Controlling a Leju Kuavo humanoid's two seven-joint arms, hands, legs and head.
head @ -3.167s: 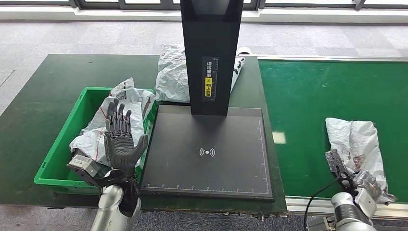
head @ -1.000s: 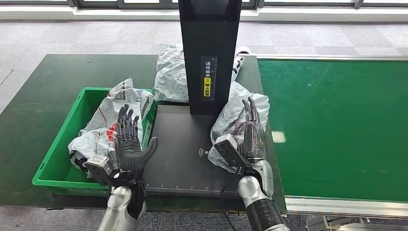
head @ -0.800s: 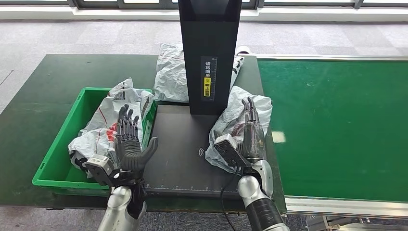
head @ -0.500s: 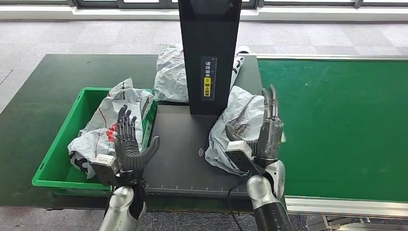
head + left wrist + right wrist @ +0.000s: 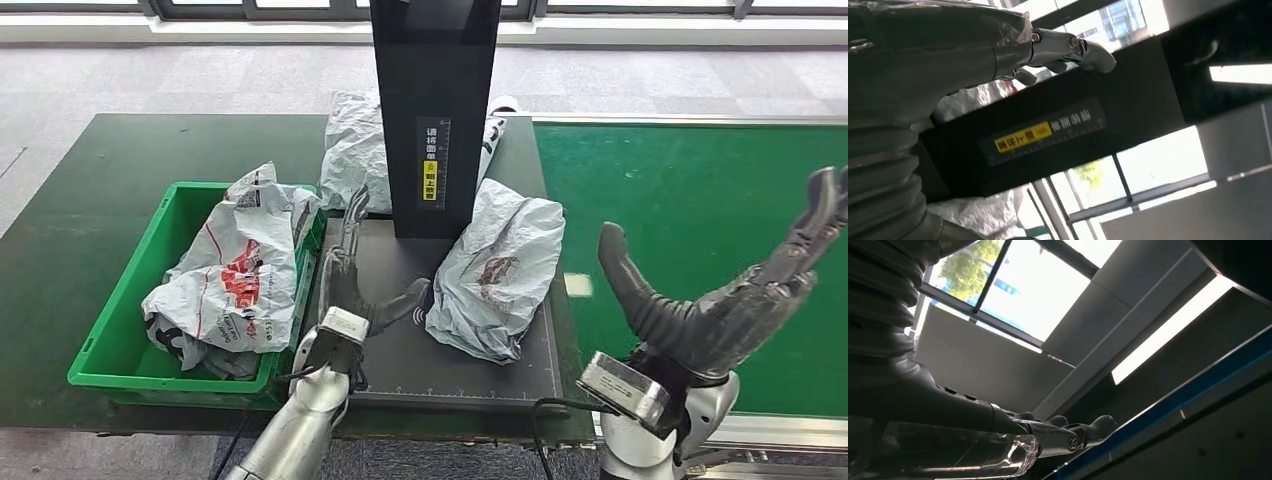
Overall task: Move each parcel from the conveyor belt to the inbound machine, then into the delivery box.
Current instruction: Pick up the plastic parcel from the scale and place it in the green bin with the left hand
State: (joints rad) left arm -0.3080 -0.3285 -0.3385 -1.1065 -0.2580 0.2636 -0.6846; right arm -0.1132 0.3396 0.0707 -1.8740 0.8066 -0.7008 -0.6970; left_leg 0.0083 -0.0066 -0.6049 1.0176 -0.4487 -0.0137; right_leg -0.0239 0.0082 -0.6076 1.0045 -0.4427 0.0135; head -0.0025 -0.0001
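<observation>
While parcel (image 5: 497, 268) lies on scanner plate (image 5: 400, 370), post (image 5: 434, 110) behind

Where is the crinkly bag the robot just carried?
In the head view, the bag lies on the black scanner plate's right side, beside the black post.

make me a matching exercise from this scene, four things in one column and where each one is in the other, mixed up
Things:
1. parcel with red print
2. parcel the right robot hand set down
3. left robot hand
4. right robot hand

Places:
A. raised over the conveyor belt
B. on the inbound machine's black plate
C. in the green delivery box
D. over the plate's left part, fingers apart

Pairs: 1-C, 2-B, 3-D, 4-A
</observation>
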